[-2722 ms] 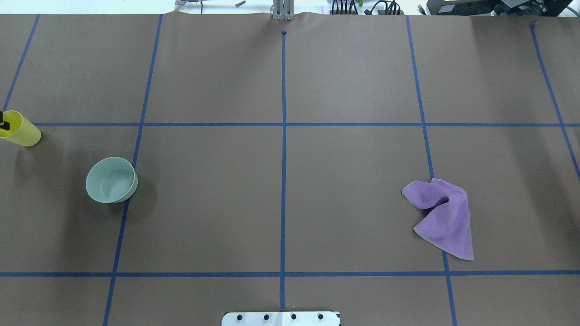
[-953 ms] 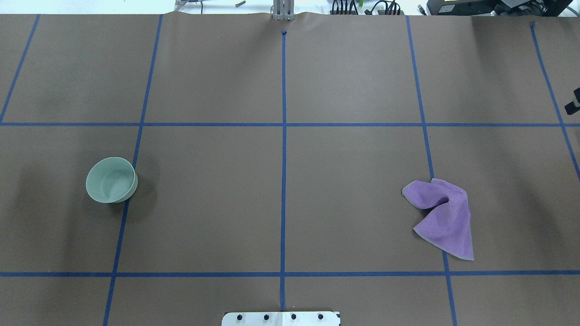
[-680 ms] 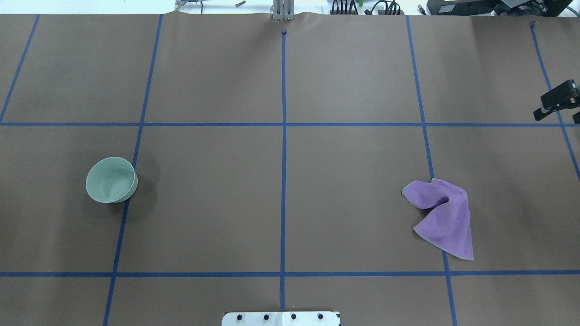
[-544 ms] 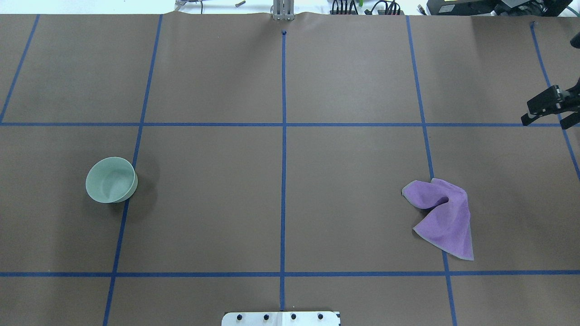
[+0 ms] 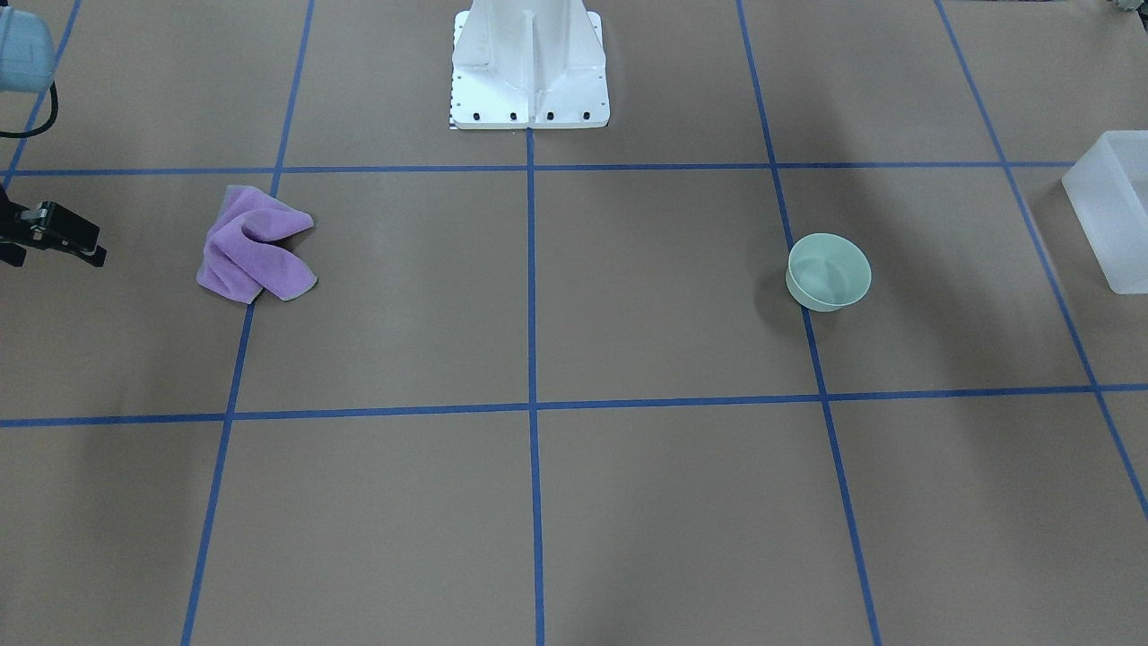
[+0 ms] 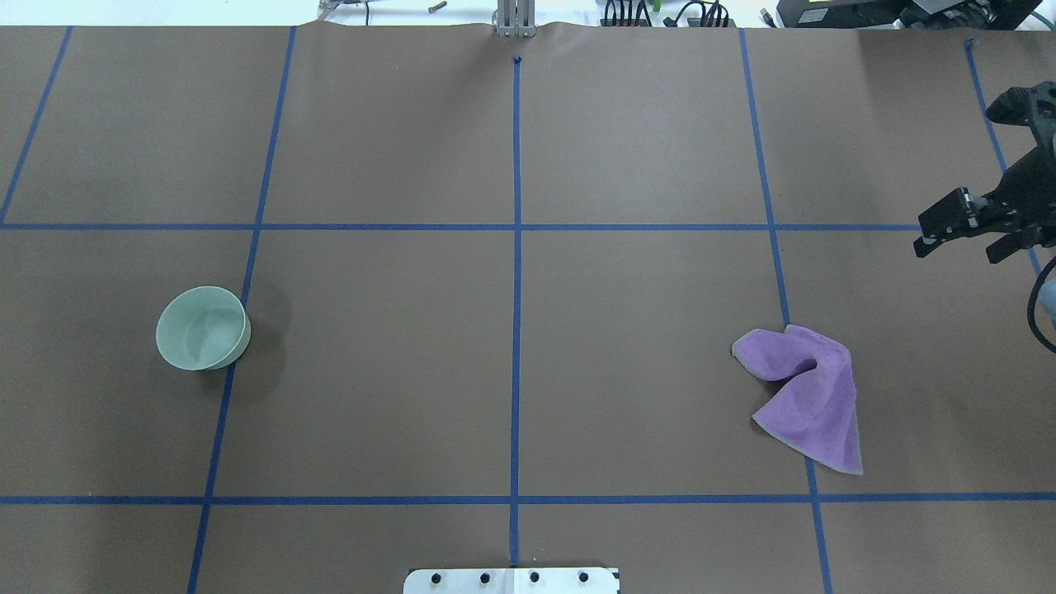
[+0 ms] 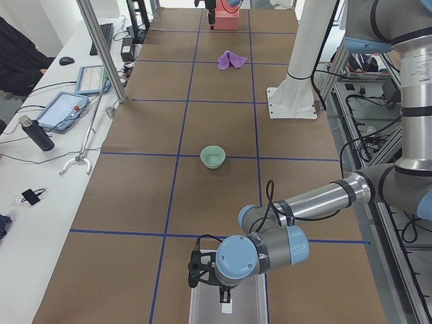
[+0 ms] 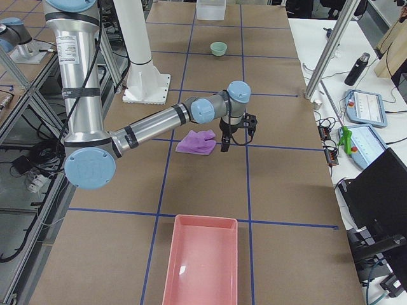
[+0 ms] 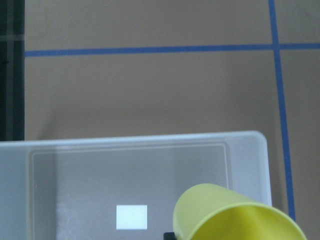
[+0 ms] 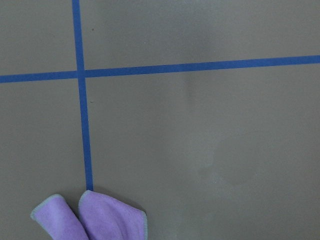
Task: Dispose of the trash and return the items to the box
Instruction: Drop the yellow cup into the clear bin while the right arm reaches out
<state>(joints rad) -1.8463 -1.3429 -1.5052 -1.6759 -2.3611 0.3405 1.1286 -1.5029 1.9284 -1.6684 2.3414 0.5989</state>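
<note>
Three items show: the bright yellow tapered cup hangs tilted over the frosted white box at the left edge of the table, pinched by the left gripper; the pale mint bowl stands upright toward that edge; a purple cloth lies on the table near the right gripper. The right gripper, spread and empty, hovers near the right edge.

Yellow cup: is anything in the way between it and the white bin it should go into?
Nothing visible. The yellow cup hangs tilted just above the open bin, whose floor shows only a small white label.
</note>
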